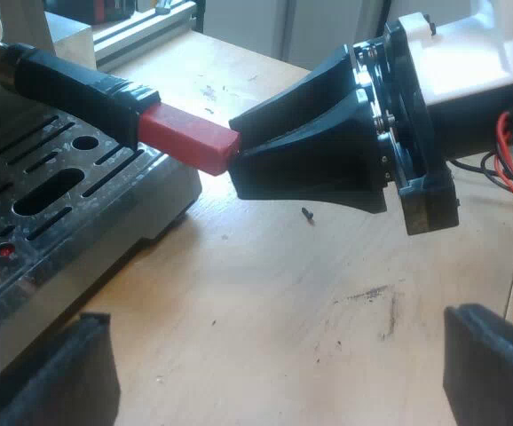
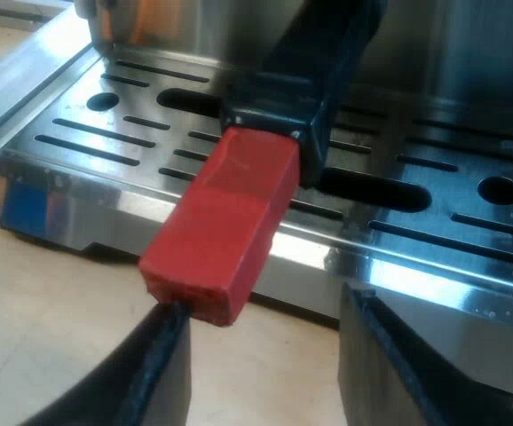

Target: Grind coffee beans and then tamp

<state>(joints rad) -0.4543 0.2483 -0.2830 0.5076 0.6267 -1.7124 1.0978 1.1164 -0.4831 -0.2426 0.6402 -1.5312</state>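
The holder's dark handle point(image 1: 79, 84) juts out over the espresso machine's slotted drip tray point(image 1: 52, 195) and ends in a red block point(image 1: 190, 142). The other arm's gripper point(image 1: 305, 142) reaches its fingertips to that red end. In the right wrist view the red end point(image 2: 221, 231) lies just ahead of my right gripper point(image 2: 265, 373). That gripper is open; one fingertip point(image 2: 163, 355) sits at the block's tip and the gap beside it is wider than the block. My left gripper point(image 1: 274, 373) hangs open over the wooden table point(image 1: 283, 302) beside the tray, holding nothing.
The steel drip tray point(image 2: 398, 257) has long slots and round holes, and its edge overhangs the table. A small dark screw point(image 1: 308, 213) lies on the wood under the right gripper. An aluminium rail point(image 1: 141, 31) runs beyond the table.
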